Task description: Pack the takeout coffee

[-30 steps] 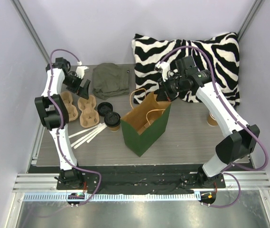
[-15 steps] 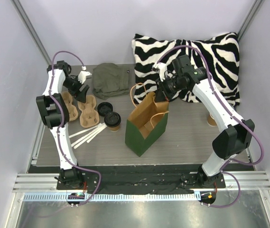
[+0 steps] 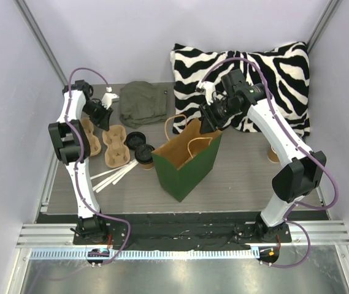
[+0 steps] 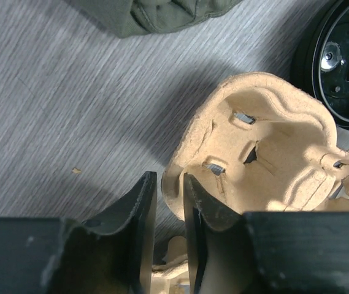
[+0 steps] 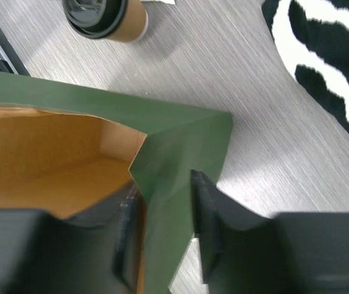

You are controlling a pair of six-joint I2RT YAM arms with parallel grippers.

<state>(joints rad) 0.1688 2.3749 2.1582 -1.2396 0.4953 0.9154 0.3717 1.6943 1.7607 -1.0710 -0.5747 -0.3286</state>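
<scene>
From above, the green bag (image 3: 189, 174) stands open on the bench (image 3: 248, 177), and its brown inside faces upward. The takeout coffee (image 3: 145, 155) stands upright on the bench just left of the bag, outside it, with its black lid on. A loose black lid (image 3: 135, 139) lies just behind the coffee. Further left of the bag lies a pulp tray (image 3: 115, 147), with a second tray (image 3: 90, 136) beside it. The left arm (image 3: 69, 131) reaches down to the far end of these trays. The right arm (image 3: 275, 138) reaches to the far right corner of the bag's mouth.

In the left wrist view, the left fingers (image 4: 142, 208) stand close together, one on each side of the pulp tray's rim. The rim fills almost the whole gap, but I cannot tell whether they press it. One cup well of the tray shows its pulp walls and small slots.

In the right wrist view, the right fingers (image 5: 208, 233) are parted and straddle the bag's wall at a corner. One finger is inside the bag by the brown paper, and the other is outside by the green face. The coffee stands on the bench beyond the bag, not in it.
</scene>
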